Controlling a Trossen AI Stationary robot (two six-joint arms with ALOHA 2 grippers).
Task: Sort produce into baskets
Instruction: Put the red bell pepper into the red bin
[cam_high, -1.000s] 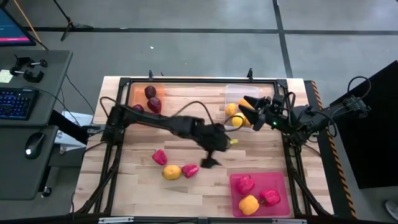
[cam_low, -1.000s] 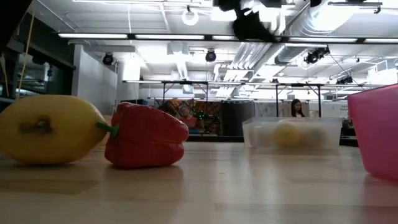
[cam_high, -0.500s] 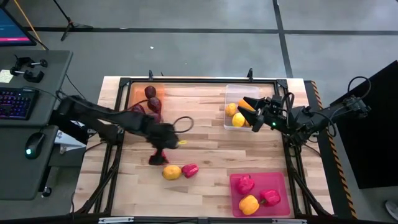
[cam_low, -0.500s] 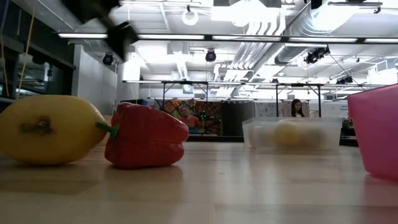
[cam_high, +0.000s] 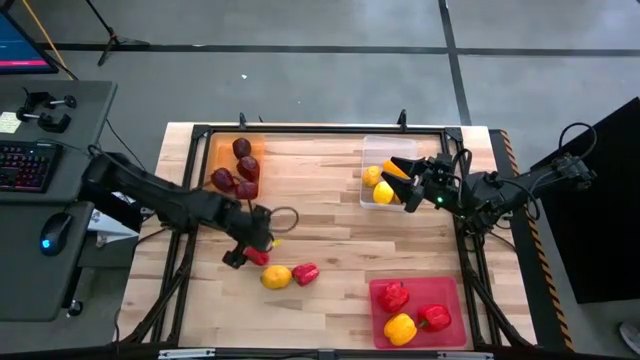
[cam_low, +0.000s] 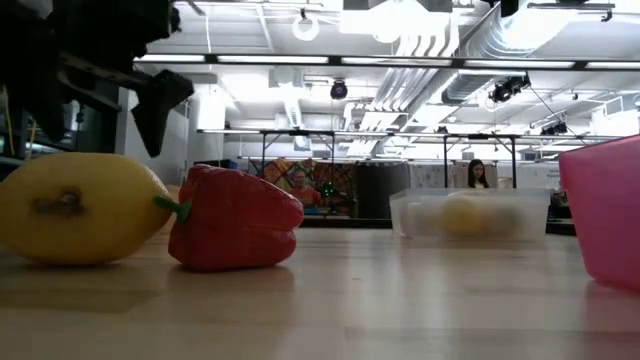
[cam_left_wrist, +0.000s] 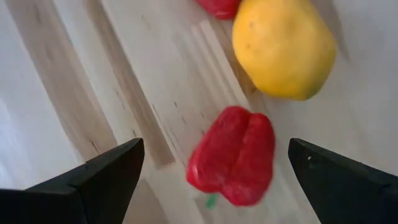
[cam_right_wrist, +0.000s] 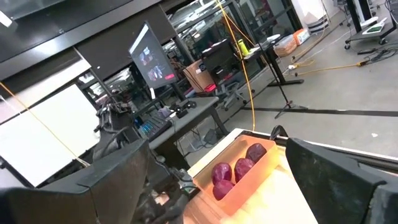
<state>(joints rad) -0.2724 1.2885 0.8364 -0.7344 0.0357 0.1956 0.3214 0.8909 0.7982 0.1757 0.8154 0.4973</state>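
L arm stretched low over desk (cam_high: 330, 225), end effector (cam_high: 247, 252) spread wide above red pepper (cam_left_wrist: 235, 155), beside lemon (cam_left_wrist: 283, 46). R end effector (cam_high: 403, 180) spread, hovering over clear tray (cam_high: 375, 147).

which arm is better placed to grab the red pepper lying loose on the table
Left. Its gripper hangs open right over the red pepper, while the right gripper sits over the clear basket.
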